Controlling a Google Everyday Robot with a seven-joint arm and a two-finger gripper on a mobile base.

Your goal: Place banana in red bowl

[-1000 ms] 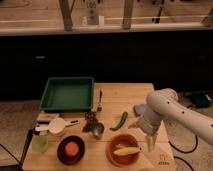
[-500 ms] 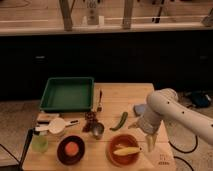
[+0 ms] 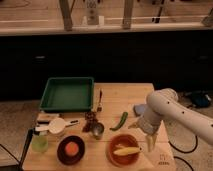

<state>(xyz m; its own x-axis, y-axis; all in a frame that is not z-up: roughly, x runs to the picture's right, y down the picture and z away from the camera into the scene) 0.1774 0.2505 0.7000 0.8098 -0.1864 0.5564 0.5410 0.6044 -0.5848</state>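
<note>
Lying inside the round orange-red shallow bowl [image 3: 119,159], the small pale-yellow banana [image 3: 126,150] looks placed. The gripper [image 3: 150,143] hangs just right of that bowl's rim; whether it is wide or narrow I cannot tell. A careless sideways withdrawal could clip the rim and spill the fruit.

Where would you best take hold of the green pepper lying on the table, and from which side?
Probably its middle, from straight above, closing across the narrow width: the green pepper lies flat on the table, slim and diagonal, with bare wood either side. The gripper hangs to its lower right in the view, by the rim of the red bowl that holds the banana.
</note>
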